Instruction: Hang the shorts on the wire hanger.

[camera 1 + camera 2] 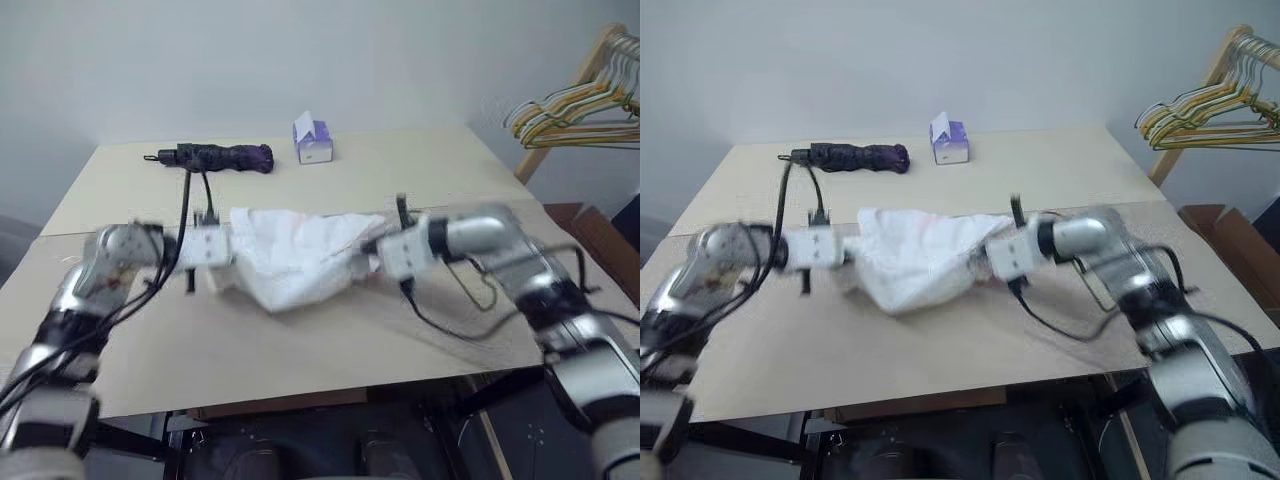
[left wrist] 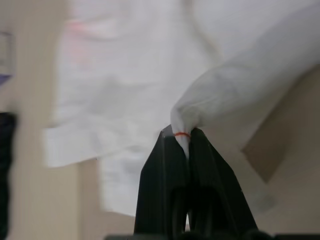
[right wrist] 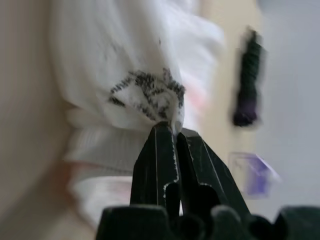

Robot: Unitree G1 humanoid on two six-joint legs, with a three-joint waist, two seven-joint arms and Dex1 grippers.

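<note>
The near edge of the white shorts (image 1: 300, 255) hangs bunched between my two grippers, lifted a little above the beige table (image 1: 300, 340). At the cloth's left edge my left gripper (image 1: 232, 246) is shut on a pinched fold, seen close up in the left wrist view (image 2: 182, 137). My right gripper (image 1: 370, 250) is shut on the right edge, near dark speckled marks (image 3: 147, 92). A thin olive wire loop, apparently part of the wire hanger (image 1: 486, 290), lies on the table under my right forearm, mostly hidden.
A folded dark umbrella (image 1: 220, 157) and a small purple tissue box (image 1: 313, 142) lie at the table's far side. Bunched yellow and green hangers (image 1: 575, 112) hang on a wooden rack at the right. A brown box (image 1: 600, 240) stands beside the table's right edge.
</note>
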